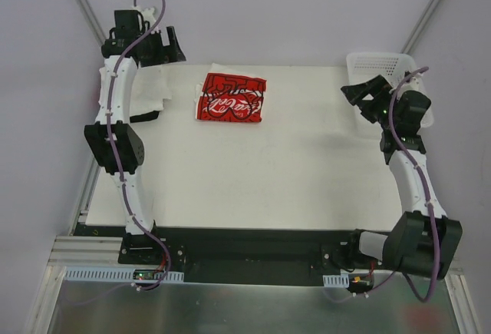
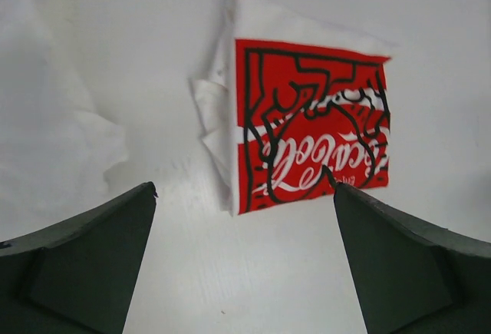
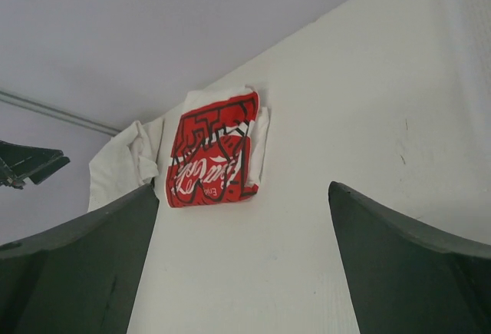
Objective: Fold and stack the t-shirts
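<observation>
A folded white t-shirt (image 1: pixel 232 97) with a red print and white lettering lies at the back of the table. A stack of folded t-shirts, a white one on top, lies to its left, partly under my left arm. My left gripper (image 1: pixel 165 46) hovers over the back left corner, open and empty. In the left wrist view the left gripper (image 2: pixel 244 192) faces the red-printed t-shirt (image 2: pixel 311 127) and the stack. My right gripper (image 1: pixel 360 92) stands open and empty at the right, beside the basket. From the right gripper (image 3: pixel 242 188) the red-printed t-shirt (image 3: pixel 211 153) lies far off.
A white mesh basket (image 1: pixel 376 64) stands at the table's back right corner, just behind the right gripper. The white tabletop (image 1: pixel 291 165) stretches between the arms. Grey walls and metal frame struts close in the back and the sides.
</observation>
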Motion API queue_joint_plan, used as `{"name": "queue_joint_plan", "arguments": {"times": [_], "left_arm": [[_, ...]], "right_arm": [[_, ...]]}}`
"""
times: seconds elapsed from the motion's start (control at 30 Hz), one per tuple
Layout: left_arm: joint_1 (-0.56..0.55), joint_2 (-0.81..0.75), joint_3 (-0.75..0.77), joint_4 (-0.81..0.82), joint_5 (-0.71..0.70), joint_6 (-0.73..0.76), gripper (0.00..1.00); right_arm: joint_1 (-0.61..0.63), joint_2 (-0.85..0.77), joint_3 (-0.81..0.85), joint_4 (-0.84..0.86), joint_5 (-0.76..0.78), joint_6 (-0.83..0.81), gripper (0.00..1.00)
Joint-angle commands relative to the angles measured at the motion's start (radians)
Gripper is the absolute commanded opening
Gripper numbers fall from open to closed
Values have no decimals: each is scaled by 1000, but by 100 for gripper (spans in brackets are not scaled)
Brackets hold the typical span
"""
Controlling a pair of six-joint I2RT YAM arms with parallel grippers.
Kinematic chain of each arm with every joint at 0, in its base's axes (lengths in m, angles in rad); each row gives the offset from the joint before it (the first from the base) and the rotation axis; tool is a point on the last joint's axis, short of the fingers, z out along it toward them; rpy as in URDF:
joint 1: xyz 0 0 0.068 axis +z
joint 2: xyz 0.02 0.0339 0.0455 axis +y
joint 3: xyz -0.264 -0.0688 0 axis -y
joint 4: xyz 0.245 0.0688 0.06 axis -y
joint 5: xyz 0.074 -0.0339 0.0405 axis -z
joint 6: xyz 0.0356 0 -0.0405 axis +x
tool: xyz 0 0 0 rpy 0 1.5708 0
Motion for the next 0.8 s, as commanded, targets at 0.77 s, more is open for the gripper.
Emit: {"name": "queue_joint_plan", "arguments": {"times": [0.77], "left_arm": [[-4,253,-121,30,388,-5,99]], "right_arm": [[268,672,487,-189,-32,-183,96]]}}
